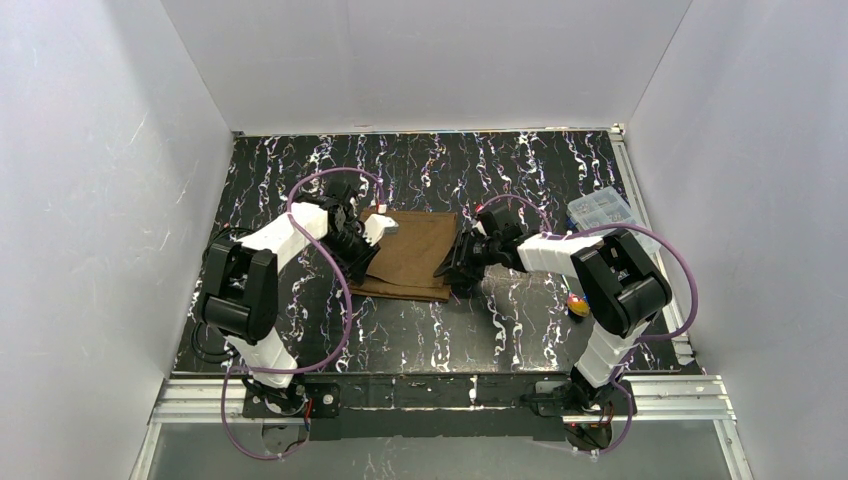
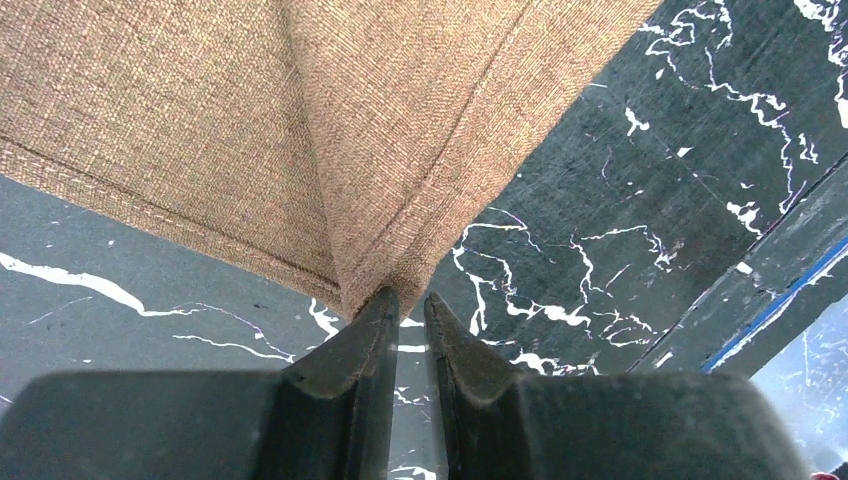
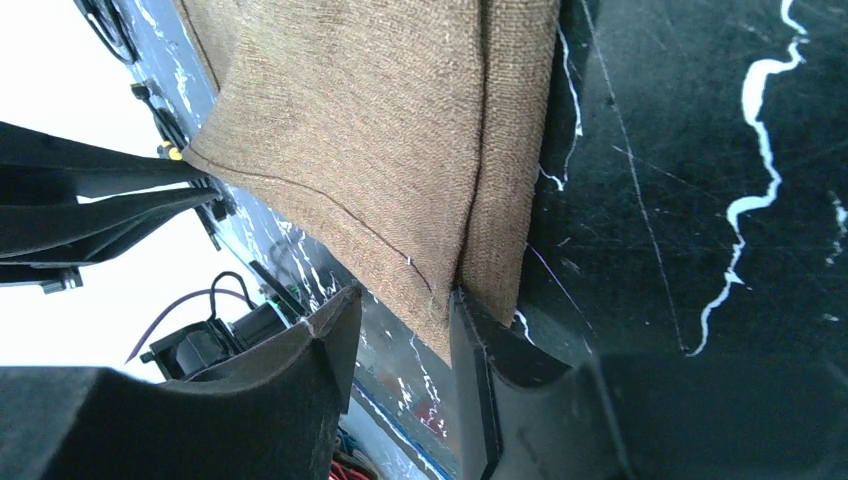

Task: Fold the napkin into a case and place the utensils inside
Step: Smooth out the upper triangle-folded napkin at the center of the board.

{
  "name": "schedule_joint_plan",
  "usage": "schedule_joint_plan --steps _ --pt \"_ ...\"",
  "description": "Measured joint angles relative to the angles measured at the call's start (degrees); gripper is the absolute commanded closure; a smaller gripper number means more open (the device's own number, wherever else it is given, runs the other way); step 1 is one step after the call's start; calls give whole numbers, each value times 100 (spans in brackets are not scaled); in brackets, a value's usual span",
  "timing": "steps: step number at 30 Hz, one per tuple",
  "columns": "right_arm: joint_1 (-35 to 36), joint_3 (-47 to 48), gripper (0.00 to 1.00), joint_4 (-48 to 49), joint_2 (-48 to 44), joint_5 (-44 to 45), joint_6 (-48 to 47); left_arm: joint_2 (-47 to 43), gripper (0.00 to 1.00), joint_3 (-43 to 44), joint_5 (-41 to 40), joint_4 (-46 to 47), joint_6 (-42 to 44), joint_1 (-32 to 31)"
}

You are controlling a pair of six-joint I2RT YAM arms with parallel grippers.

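Note:
The brown napkin (image 1: 415, 255) lies on the table as a wide sheet with one layer folded over; it does not form a narrow case. My left gripper (image 1: 383, 226) is at its near left corner. In the left wrist view its jaws (image 2: 410, 300) stand almost together, pinching the corner tip, and the napkin (image 2: 300, 130) tents up toward them. My right gripper (image 1: 452, 270) is at the near right corner, open. There the napkin (image 3: 380, 150) corner hangs between the fingers (image 3: 400, 300), against the right one. A small colourful item (image 1: 578, 304) peeks out by the right arm; whether it is the utensils I cannot tell.
A clear plastic compartment box (image 1: 600, 210) stands at the back right of the black marbled table (image 1: 420, 330). White walls enclose the table on three sides. Both arms reach inward from the near edge, cables looping beside them.

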Motion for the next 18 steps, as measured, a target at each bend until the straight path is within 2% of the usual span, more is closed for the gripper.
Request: schedule_joint_plan --steps 9,14,18 --pt "48 -61 58 256 48 -20 120 7 88 -177 -57 201 118 0" --pt "59 -302 54 313 57 -15 160 7 89 -258 -103 302 181 0" --pt "59 -339 55 367 57 -39 203 7 90 -273 -144 323 223 0"
